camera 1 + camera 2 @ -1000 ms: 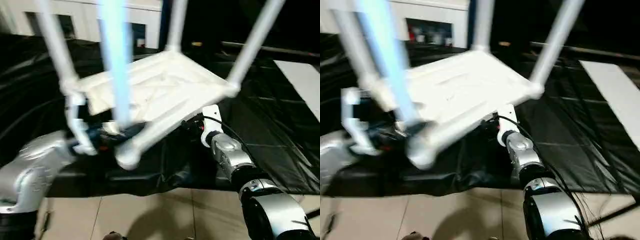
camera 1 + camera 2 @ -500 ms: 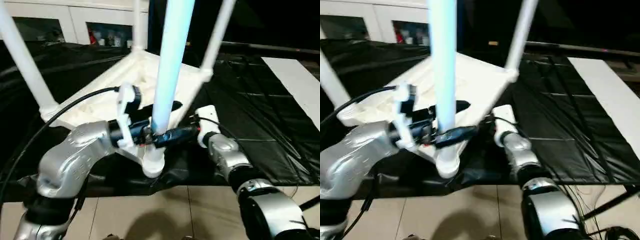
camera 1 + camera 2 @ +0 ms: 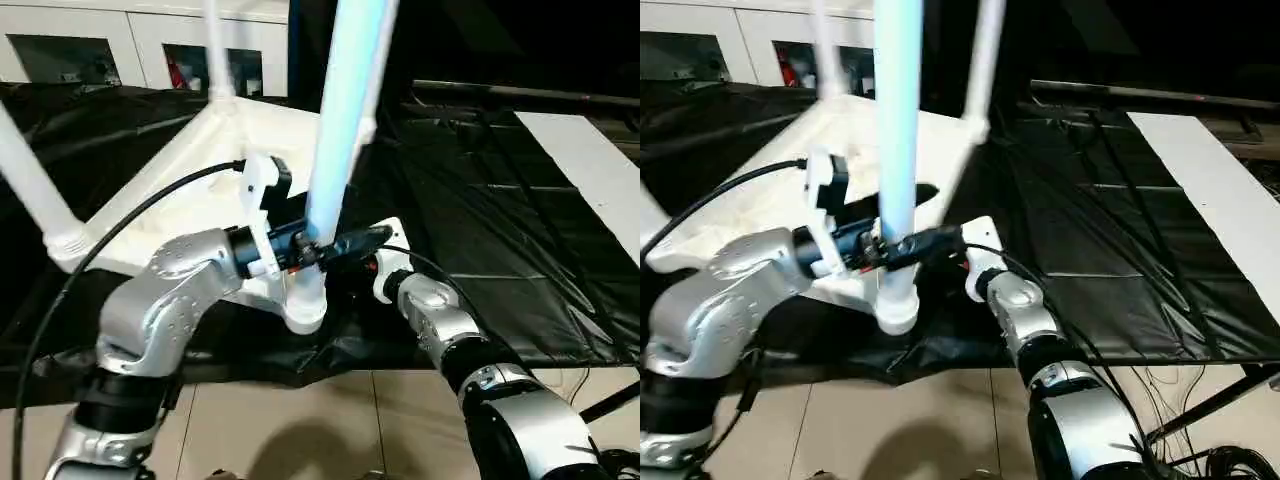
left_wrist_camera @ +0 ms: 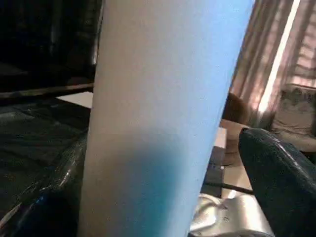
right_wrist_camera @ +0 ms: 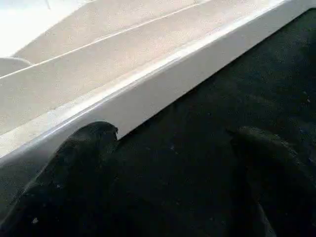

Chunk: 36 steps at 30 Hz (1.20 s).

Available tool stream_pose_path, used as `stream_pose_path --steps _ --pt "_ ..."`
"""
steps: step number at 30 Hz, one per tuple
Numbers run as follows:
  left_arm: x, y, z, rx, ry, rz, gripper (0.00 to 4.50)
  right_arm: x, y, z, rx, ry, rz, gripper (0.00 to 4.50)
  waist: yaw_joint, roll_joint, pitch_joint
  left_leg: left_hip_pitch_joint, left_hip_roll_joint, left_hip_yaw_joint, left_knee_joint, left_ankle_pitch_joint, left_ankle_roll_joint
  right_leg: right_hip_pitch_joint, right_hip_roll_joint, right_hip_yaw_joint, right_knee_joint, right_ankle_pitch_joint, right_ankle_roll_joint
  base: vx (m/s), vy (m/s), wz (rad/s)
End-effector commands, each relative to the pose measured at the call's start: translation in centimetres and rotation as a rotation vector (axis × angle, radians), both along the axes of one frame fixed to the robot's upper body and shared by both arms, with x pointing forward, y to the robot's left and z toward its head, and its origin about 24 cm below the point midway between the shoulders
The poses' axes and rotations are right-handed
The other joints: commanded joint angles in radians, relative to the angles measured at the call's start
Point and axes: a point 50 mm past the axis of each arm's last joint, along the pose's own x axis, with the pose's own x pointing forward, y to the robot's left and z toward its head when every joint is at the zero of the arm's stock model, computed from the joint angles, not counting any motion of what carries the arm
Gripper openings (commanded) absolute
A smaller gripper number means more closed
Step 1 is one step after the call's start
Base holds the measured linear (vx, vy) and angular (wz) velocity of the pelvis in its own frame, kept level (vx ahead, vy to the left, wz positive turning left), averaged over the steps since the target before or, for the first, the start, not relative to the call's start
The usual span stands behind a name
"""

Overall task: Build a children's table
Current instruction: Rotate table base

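The tabletop (image 3: 190, 190) lies upside down on the black-covered surface (image 3: 520, 240), with its near corner at the edge and four legs (image 3: 345, 120) standing up. The left gripper (image 3: 330, 245) has its fingers spread around the nearest leg, just above its socket; whether they press it I cannot tell. The right gripper (image 5: 173, 163), at about 3 o'clock from this leg, is spread and empty beside the tabletop rim. I think a sideways push can tilt the leg in its socket or slide the corner off the edge.
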Motion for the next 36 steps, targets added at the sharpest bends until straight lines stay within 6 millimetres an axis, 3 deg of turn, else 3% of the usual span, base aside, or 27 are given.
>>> stream_pose_path --steps 1,12,19,21,24,26,28,29,30,31,32,33,34,35,36 --pt "0.3 -1.4 0.4 0.017 -0.027 -0.016 4.5 -0.6 3.2 0.7 0.016 -0.035 0.147 4.48 0.014 0.012 -0.076 0.001 0.025 -0.006 -0.069 -0.149 0.005 0.059 -0.081 0.06 -0.086 -0.127 -0.193 0.0 0.0 0.0" --pt "2.1 -0.6 0.0 0.041 -0.045 0.142 4.5 -1.7 4.2 0.5 0.076 -0.037 0.292 4.48 0.02 0.013 -0.075 0.004 0.029 -0.008 -0.071 -0.16 0.017 0.057 -0.085 0.06 -0.09 -0.131 -0.207 0.0 0.0 0.0" --pt "2.8 -1.1 0.2 0.018 -0.063 0.189 4.5 -1.4 3.6 0.5 0.043 -0.06 0.238 4.48 0.033 0.013 -0.074 0.011 0.03 -0.006 -0.073 -0.174 0.009 0.051 -0.085 0.061 -0.092 -0.141 -0.207 0.0 0.0 0.0" --pt "2.1 -2.2 0.4 -0.016 -0.06 0.111 4.5 -0.1 1.6 1.2 0.022 -0.103 0.075 4.48 0.035 0.015 -0.075 0.01 0.029 -0.006 -0.073 -0.175 0.006 0.052 -0.085 0.061 -0.091 -0.138 -0.207 0.0 0.0 0.0" --pt "1.9 -2.6 0.4 -0.027 -0.059 0.084 4.5 0.4 0.6 1.5 0.026 -0.118 0.005 4.48 0.043 0.013 -0.075 0.011 0.029 -0.005 -0.073 -0.174 0.001 0.05 -0.084 0.061 -0.089 -0.13 -0.201 0.0 0.0 0.0" --pt "2.0 -3.3 0.3 -0.032 -0.058 0.08 4.5 0.9 -0.7 1.9 0.038 -0.131 -0.062 4.48 0.047 0.018 -0.077 0.009 0.028 -0.006 -0.073 -0.166 0.0 0.054 -0.084 0.061 -0.088 -0.112 -0.192 0.0 0.0 0.0" --pt "2.1 -3.7 0.3 -0.033 -0.058 0.081 4.5 1.0 -1.2 2.1 0.041 -0.137 -0.09 4.48 0.051 0.014 -0.078 0.008 0.026 -0.004 -0.071 -0.153 0.009 0.054 -0.081 0.062 -0.088 -0.083 -0.191 0.0 0.0 0.0" --pt "2.4 -4.1 0.3 -0.036 -0.058 0.095 4.5 1.2 -2.0 2.2 0.038 -0.148 -0.115 4.48 0.053 0.022 -0.079 0.005 0.026 -0.006 -0.071 -0.139 0.011 0.057 -0.083 0.061 -0.082 -0.056 -0.195 0.0 0.0 0.0" --pt "2.9 -4.5 0.2 -0.031 -0.061 0.119 4.5 1.3 -2.6 2.4 0.034 -0.159 -0.134 4.48 0.051 0.018 -0.078 0.005 0.025 -0.005 -0.072 -0.139 0.015 0.056 -0.08 0.06 -0.087 -0.055 -0.192 0.0 0.0 0.0" --pt "4.0 -4.6 -0.1 0.021 -0.086 0.195 4.5 1.4 -3.8 2.7 0.028 -0.181 -0.168 4.48 0.055 0.025 -0.08 0.013 0.024 -0.002 -0.068 -0.136 0.017 0.051 -0.076 0.06 -0.088 -0.03 -0.196 0.0 0.0 0.0" --pt "4.1 -4.6 -0.1 0.023 -0.087 0.198 4.5 1.4 -3.8 2.7 0.028 -0.181 -0.169 4.48 0.057 0.023 -0.078 0.015 0.023 -0.001 -0.069 -0.142 0.026 0.05 -0.073 0.061 -0.094 -0.029 -0.192 0.0 0.0 0.0" --pt "4.7 -4.5 -0.3 0.061 -0.107 0.241 4.5 1.5 -4.3 2.8 0.026 -0.193 -0.185 4.48 0.058 0.018 -0.081 0.012 0.026 -0.004 -0.069 -0.137 0.028 0.058 -0.079 0.06 -0.084 -0.014 -0.199 0.0 0.0 0.0" --pt "5.3 -4.1 -0.5 0.103 -0.124 0.28 4.5 1.5 -4.8 3.0 0.029 -0.204 -0.194 4.48 0.056 0.02 -0.079 0.004 0.023 -0.006 -0.072 -0.131 0.035 0.062 -0.077 0.058 -0.089 -0.021 -0.185 0.0 0.0 0.0" --pt "5.3 -4.0 -0.5 0.101 -0.122 0.281 4.5 1.4 -4.9 3.0 0.031 -0.206 -0.194 4.48 0.055 0.019 -0.08 0.007 0.024 -0.006 -0.071 -0.132 0.035 0.06 -0.079 0.059 -0.087 -0.022 -0.183 0.0 0.0 0.0" --pt "5.2 -3.3 -0.1 0.065 -0.105 0.259 4.5 1.1 -5.4 3.1 0.048 -0.225 -0.187 4.48 0.053 0.015 -0.08 0.001 0.022 -0.007 -0.07 -0.119 0.038 0.067 -0.082 0.059 -0.086 -0.013 -0.187 0.0 0.0 0.0"
